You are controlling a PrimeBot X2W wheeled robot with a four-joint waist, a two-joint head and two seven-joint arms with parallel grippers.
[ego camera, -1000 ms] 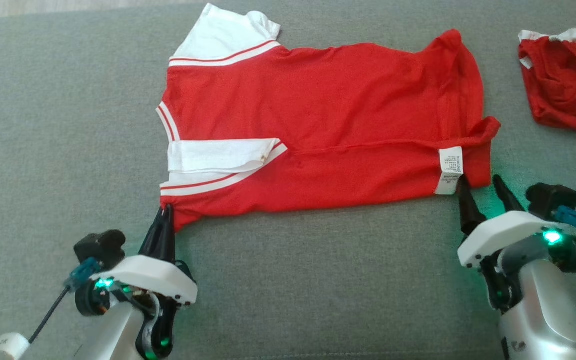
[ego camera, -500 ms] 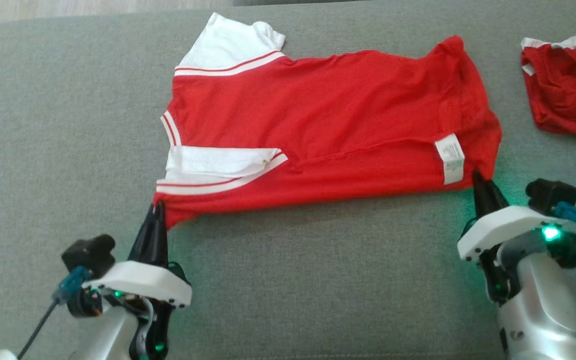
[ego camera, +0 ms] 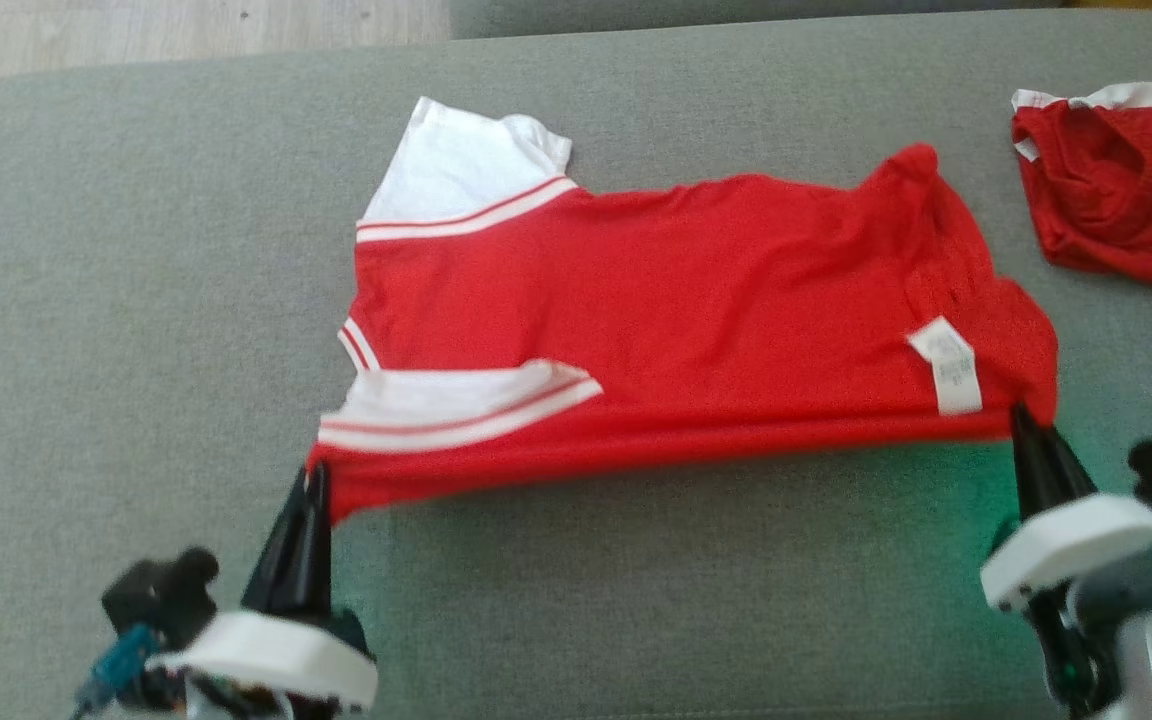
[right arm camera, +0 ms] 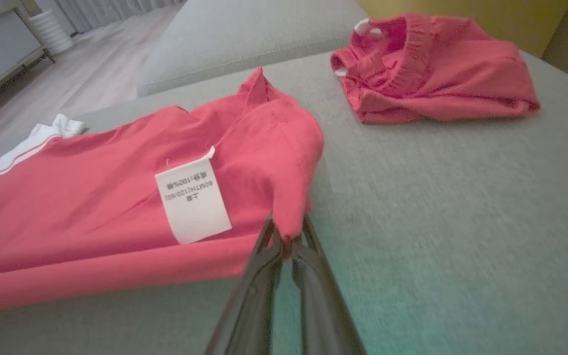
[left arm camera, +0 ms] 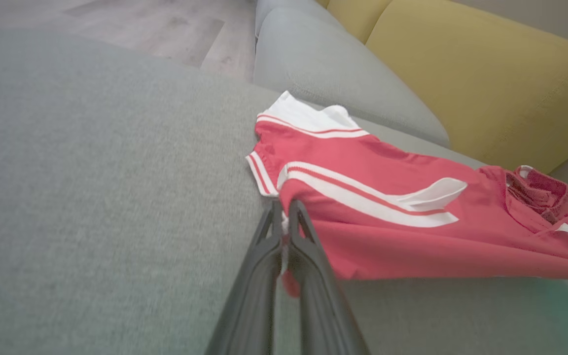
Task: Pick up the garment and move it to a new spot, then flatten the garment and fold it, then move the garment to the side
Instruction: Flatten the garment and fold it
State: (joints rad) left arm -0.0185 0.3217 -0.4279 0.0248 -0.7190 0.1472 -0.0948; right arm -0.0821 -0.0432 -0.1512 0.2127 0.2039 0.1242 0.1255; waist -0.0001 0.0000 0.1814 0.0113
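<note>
The garment (ego camera: 656, 310) is a red shirt with white striped sleeves, spread across the grey cushion (ego camera: 136, 300). My left gripper (ego camera: 314, 478) is shut on its near left corner, by the lower sleeve (ego camera: 456, 405). At the near right corner my right gripper (ego camera: 1021, 415) is shut on the hem beside the white care label (ego camera: 951, 370). The near edge hangs taut and lifted between both grippers. In the left wrist view the fingers (left arm camera: 284, 217) pinch red cloth (left arm camera: 412, 227). The right wrist view has the fingers (right arm camera: 286, 234) closed on the cloth (right arm camera: 116, 197) right of the label (right arm camera: 193, 199).
A second red garment (ego camera: 1121, 190) lies bunched at the far right of the cushion, also in the right wrist view (right arm camera: 432, 69). A yellow sofa back (left arm camera: 471, 74) rises behind. Wooden floor (ego camera: 186, 30) lies beyond the cushion's far edge.
My right gripper closed from open onto the near right corner. Both grippers then raised the shirt's near edge off the cushion, and the head view shifted.
</note>
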